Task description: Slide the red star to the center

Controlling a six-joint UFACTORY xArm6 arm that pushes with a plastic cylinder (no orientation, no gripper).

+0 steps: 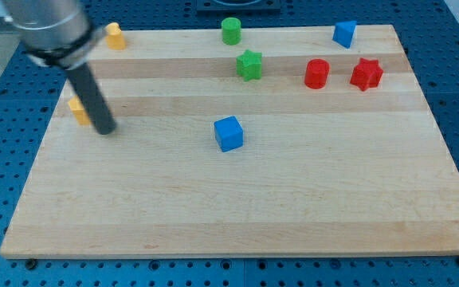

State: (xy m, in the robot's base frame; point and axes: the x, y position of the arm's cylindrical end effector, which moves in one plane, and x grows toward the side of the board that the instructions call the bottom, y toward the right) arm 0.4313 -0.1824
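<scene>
Here, my tip (106,130) beside yellow block (78,111), no claw visible, red star (366,74) on wooden board (237,207)

Board (237,199): pale wood, lengthwise grain stripes. Surround: blue. Blocks: red star (366,74), red cylinder (316,73), green star (249,64), green cylinder (230,31), 2 blue, 2 yellow-orange. Rod: dark grey, my tip (105,131) included.

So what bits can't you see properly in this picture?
- Yellow block at the view's left: my rod covers its right side, so its shape is unclear, and so is whether my tip touches it.
- Arm: cut off by the view's top edge and blurred.
- Other yellow block: too small to tell its shape.
</scene>
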